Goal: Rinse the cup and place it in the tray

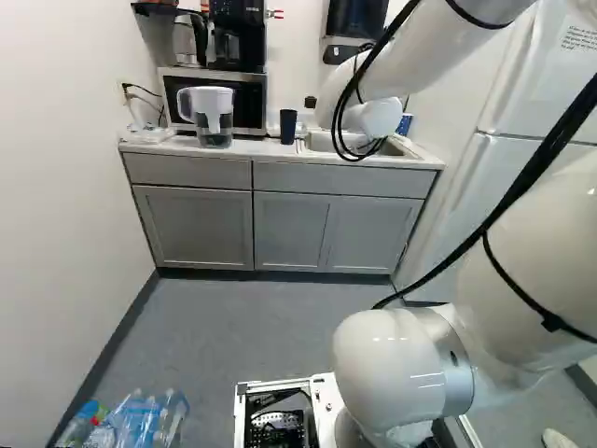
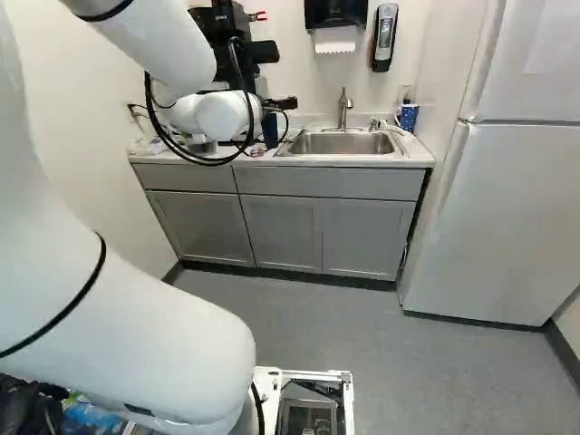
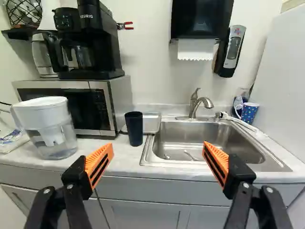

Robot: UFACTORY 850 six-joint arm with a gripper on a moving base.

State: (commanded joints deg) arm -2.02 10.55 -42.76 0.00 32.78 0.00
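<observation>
Dark cup (image 3: 134, 129) upright on ctr (image 3: 121, 161), long axis vert., ahead of gripper (image 3: 158, 147), off its centreline twd pitcher (image 3: 50, 134). Gripper spread wide, nothing held. Metal tray (image 3: 151, 123) ahead too, just past cup; sink (image 3: 186, 139) ahead, on cup's far side from pitcher. Prob. step: approach for grasp. Needs fwd reach + slight shift pitcher-side, cup centred betw. fingers; off-ctr. entry could tip it.
</observation>
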